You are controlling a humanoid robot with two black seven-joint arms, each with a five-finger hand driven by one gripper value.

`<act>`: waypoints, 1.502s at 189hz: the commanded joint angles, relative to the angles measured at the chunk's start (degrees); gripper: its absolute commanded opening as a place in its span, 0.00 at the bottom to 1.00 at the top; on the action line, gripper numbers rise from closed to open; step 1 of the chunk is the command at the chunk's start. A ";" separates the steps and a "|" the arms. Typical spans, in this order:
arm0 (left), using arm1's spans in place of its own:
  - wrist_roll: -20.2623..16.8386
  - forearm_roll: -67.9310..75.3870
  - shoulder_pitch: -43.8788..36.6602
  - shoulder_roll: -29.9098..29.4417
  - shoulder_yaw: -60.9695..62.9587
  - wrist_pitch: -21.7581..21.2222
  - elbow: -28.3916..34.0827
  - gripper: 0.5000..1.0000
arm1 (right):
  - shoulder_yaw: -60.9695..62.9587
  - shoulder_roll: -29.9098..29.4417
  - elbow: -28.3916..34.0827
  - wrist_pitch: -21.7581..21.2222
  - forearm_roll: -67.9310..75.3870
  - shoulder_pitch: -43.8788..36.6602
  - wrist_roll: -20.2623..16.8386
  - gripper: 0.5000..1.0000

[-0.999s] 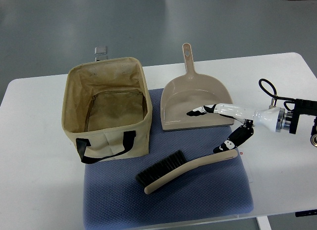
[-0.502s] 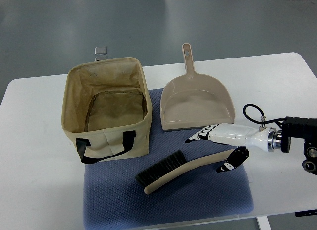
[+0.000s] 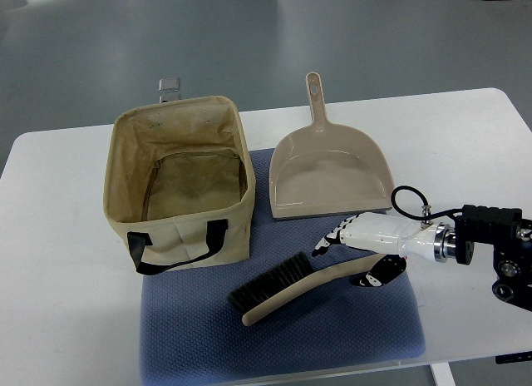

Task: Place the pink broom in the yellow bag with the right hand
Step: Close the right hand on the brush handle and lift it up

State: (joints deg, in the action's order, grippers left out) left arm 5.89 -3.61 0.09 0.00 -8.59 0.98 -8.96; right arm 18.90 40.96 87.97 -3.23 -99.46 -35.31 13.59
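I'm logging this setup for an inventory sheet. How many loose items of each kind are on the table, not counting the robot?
Bags: 1, the yellow bag
Brooms: 1, the pink broom
Dustpans: 1, the dustpan
Mats: 1, the blue mat
Total: 4

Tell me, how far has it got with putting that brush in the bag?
Nothing is finished yet. The broom lies on the blue mat, outside the bag, which stands open and looks empty. The right hand is at the broom's handle end, fingers above it and thumb below, but I cannot tell whether it grips. Gripping, lifting, carrying it to the bag and dropping it in remain. The dustpan sits untouched.
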 commanded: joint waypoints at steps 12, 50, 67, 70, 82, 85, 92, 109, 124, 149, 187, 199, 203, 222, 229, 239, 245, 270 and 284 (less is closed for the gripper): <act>0.00 0.00 0.00 0.00 -0.02 -0.01 0.00 1.00 | 0.00 -0.09 -0.08 0.24 -1.26 0.06 -0.67 0.43; 0.00 0.00 0.00 0.00 -0.02 -0.01 0.00 1.00 | -1.58 -0.09 -0.08 0.15 -2.05 -0.03 -0.67 0.43; 0.00 0.00 0.00 0.00 -0.02 -0.01 0.00 1.00 | -1.58 -0.70 -0.25 0.24 -3.02 0.24 -0.67 0.43; 0.00 0.00 0.00 0.00 -0.02 -0.01 0.00 1.00 | -1.58 -0.88 -0.25 0.24 -3.11 0.24 -0.67 0.43; 0.00 0.00 0.00 0.00 -0.02 -0.01 0.00 1.00 | -1.58 -1.14 -0.34 0.33 -3.20 0.24 -0.67 0.40; 0.00 0.00 0.00 0.00 -0.02 -0.01 0.00 1.00 | -1.58 -1.14 -0.34 0.33 -3.28 0.15 -0.67 0.39; 0.00 0.00 0.00 0.00 -0.02 -0.01 0.00 1.00 | -1.58 -1.23 -0.60 0.41 -3.28 0.24 -0.76 0.31; 0.00 0.00 0.00 0.00 -0.02 -0.01 0.00 1.00 | -1.58 -1.23 -0.69 0.76 -3.28 0.32 -1.46 0.05; 0.00 0.00 0.00 0.00 -0.02 -0.01 0.00 1.00 | -1.49 -1.23 -0.95 0.77 -3.28 0.24 -1.82 0.00; 0.00 0.00 0.00 0.00 -0.02 -0.01 0.00 1.00 | -1.32 -0.70 -0.95 2.17 -3.28 0.15 -1.82 0.00; 0.00 0.00 0.00 0.00 -0.02 -0.01 0.00 1.00 | 0.70 1.67 -2.27 6.83 -2.49 -1.43 -1.55 0.00; 0.00 0.00 0.00 0.00 -0.02 -0.01 0.00 1.00 | 1.32 2.81 -2.36 7.53 -2.05 -2.49 -1.38 0.00; 0.00 0.00 0.00 0.00 -0.02 -0.01 0.00 1.00 | 1.58 3.25 -2.36 7.71 -2.05 -2.84 -1.29 0.00; 0.00 0.00 0.00 0.00 0.07 -0.01 0.00 1.00 | 4.39 5.62 -2.80 9.29 -1.88 -4.24 -0.94 0.00; 0.00 0.00 0.00 0.00 -0.02 -0.01 0.00 1.00 | 5.10 6.24 -2.97 9.38 -1.62 -4.86 -0.68 0.00; 0.00 0.00 0.00 0.00 -0.02 -0.01 0.00 1.00 | 5.63 7.64 -3.06 9.47 -0.56 -5.83 -0.06 0.00; 0.00 0.00 0.00 0.00 -0.02 -0.01 0.00 1.00 | 5.71 8.70 -3.06 9.47 0.23 -6.79 0.20 0.00; 0.00 0.00 0.00 0.00 -0.02 -0.01 0.00 1.00 | 5.71 11.25 -4.38 9.38 2.16 -9.78 0.21 0.00; 0.00 0.00 0.00 0.00 -0.02 -0.01 0.00 1.00 | 5.80 11.60 -5.70 9.38 2.25 -11.80 0.21 0.00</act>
State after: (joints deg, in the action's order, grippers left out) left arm 5.89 -3.60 0.09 0.00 -8.59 0.96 -8.96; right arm 24.60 51.62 83.89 6.17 -97.69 -44.47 13.77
